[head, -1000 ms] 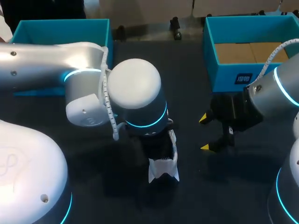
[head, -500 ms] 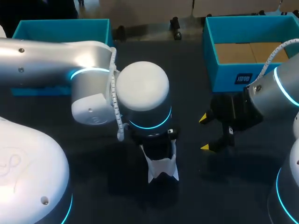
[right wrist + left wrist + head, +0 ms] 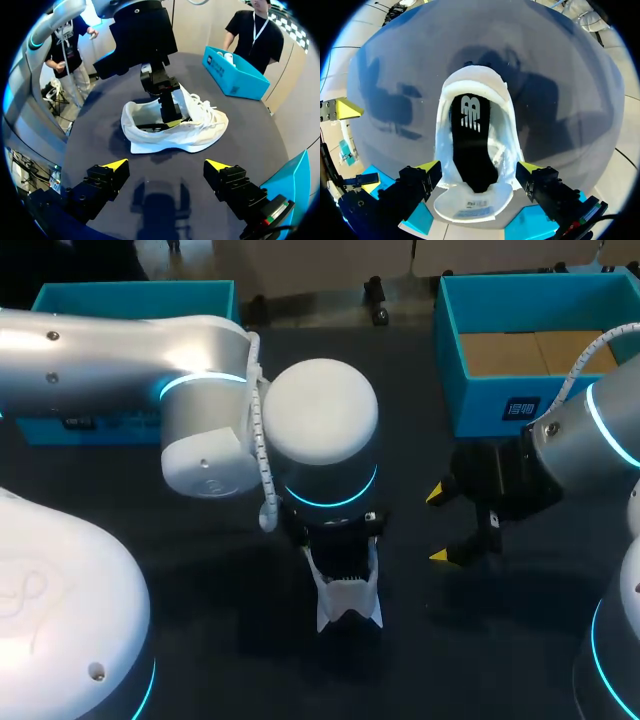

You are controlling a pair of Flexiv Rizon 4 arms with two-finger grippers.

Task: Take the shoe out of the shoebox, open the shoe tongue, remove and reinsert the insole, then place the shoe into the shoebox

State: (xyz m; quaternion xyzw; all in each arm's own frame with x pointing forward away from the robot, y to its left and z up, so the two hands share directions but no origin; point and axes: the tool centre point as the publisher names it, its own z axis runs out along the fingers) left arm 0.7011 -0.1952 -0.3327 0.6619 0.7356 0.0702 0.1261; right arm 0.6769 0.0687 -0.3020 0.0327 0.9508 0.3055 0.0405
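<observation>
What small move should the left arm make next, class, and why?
Probably lower the left pincer toward the black insole. It hangs over the white shoe, whose opening exposes the insole, while the right pincer hovers open, apart from the shoe.

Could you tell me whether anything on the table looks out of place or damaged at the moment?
Nothing stands out. The white shoe stands upright on its sole, its tongue folded open and the black insole lying inside. The teal shoebox with the cardboard floor sits upright and shows no damage.
</observation>
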